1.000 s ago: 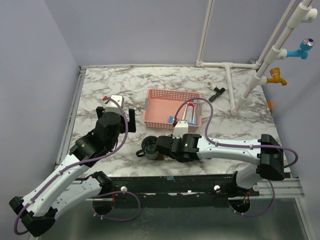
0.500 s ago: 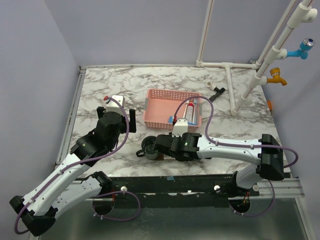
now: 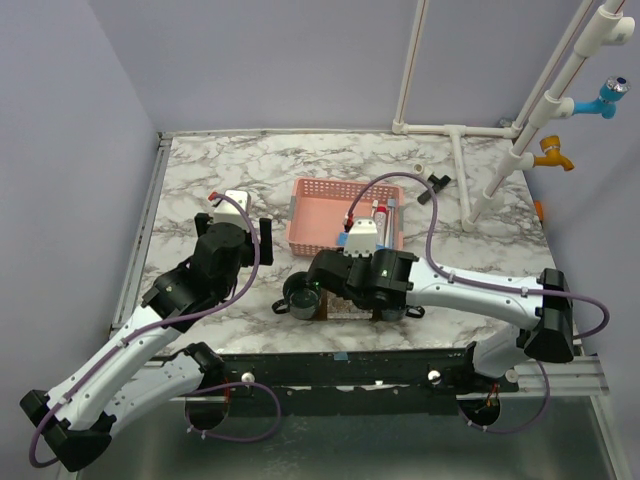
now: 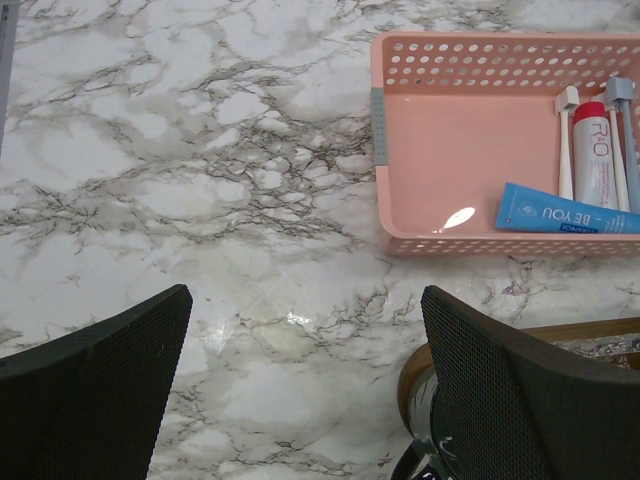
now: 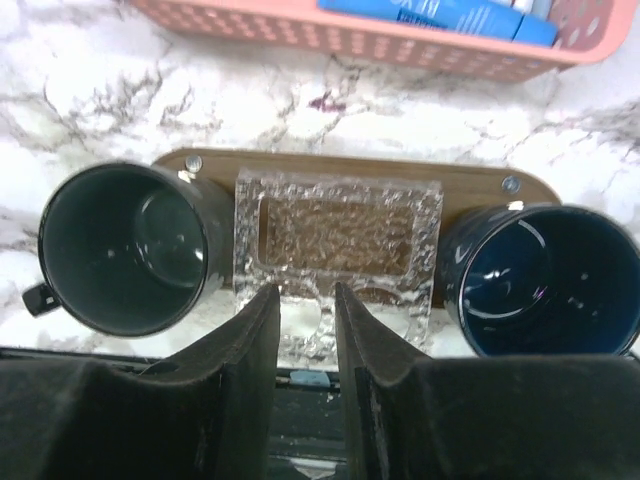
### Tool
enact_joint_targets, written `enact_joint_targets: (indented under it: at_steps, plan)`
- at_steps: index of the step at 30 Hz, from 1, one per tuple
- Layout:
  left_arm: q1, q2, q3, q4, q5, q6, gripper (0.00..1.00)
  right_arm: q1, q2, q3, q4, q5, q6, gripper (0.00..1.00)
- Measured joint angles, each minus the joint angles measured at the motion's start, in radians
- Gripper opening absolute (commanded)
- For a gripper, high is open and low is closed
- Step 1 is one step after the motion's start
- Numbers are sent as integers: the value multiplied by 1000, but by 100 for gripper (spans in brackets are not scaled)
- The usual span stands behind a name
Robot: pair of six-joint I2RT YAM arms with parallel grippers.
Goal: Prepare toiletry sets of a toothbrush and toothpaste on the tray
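The dark wooden tray (image 5: 340,165) lies at the table's near edge with a dark mug at each end and a clear textured holder (image 5: 338,225) in its middle. It also shows in the top view (image 3: 352,308). My right gripper (image 5: 305,310) hovers over the holder's near edge, its jaws a narrow gap apart with nothing between them. The white toothpaste (image 4: 595,155) with a red cap and a white toothbrush (image 4: 565,140) lie in the pink basket (image 4: 470,140). My left gripper (image 4: 305,400) is wide open and empty over bare table left of the tray.
A blue tube (image 4: 565,212) and a second, greyish brush (image 4: 625,130) also lie in the basket (image 3: 345,215). The left mug (image 5: 125,245) and the right mug (image 5: 540,280) crowd the tray's ends. White pipes and a small black part stand at the back right.
My right arm has risen a little over the tray, partly uncovering the right mug in the top view. The left arm has barely moved.
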Motion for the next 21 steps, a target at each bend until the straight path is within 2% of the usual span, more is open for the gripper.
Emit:
enact_joint_targets:
  at_steps: [4, 11, 18, 21]
  plan:
    - [0, 2, 0, 0, 0, 0, 96, -61, -5, 29, -2, 0, -70, 32]
    - [0, 8, 0, 0, 0, 0, 96, -237, -13, 30, 49, -27, -217, 33]
    - [0, 22, 0, 0, -2, 1, 97, -409, -2, 30, 151, -96, -352, 36]
    - [0, 23, 0, 0, -9, 3, 99, -473, 31, 30, 206, -138, -398, 42]
